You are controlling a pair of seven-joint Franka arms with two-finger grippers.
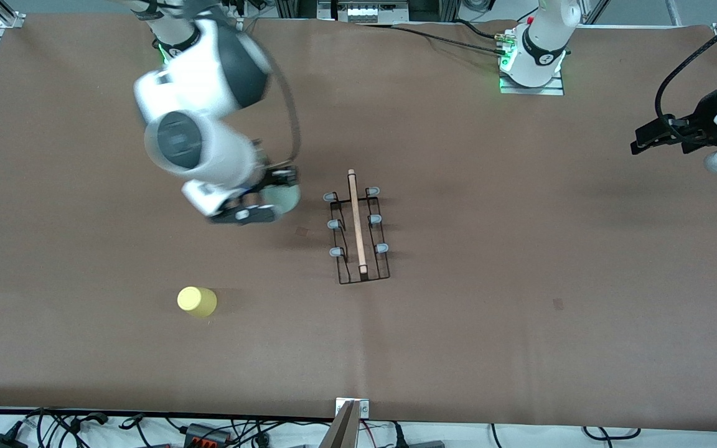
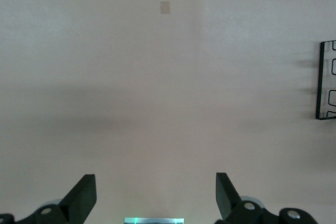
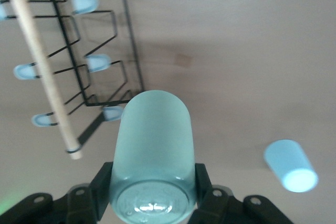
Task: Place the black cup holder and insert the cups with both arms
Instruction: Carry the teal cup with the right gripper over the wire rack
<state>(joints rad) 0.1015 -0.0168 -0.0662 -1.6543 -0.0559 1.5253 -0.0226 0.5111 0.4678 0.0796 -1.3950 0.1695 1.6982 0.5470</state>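
The black cup holder [image 1: 358, 227] lies on the brown table's middle, with a wooden rod [image 1: 356, 218] along it and grey-capped pegs on both sides. It also shows in the right wrist view [image 3: 94, 51] and, at the frame's edge, in the left wrist view [image 2: 326, 80]. My right gripper [image 1: 274, 194] is shut on the mint green cup [image 1: 285, 198], over the table beside the holder; its fingers [image 3: 102, 182] clamp the cup [image 3: 153, 145]. The yellow cup [image 1: 196, 302] lies nearer the front camera. The light blue cup [image 3: 290, 166] lies on the table. My left gripper [image 1: 640, 142] waits open and empty [image 2: 155, 195].
A small dark patch [image 1: 302, 231] marks the table next to the holder, and another [image 1: 558, 303] lies toward the left arm's end. Cables and a metal bracket [image 1: 351, 414] run along the table's front edge.
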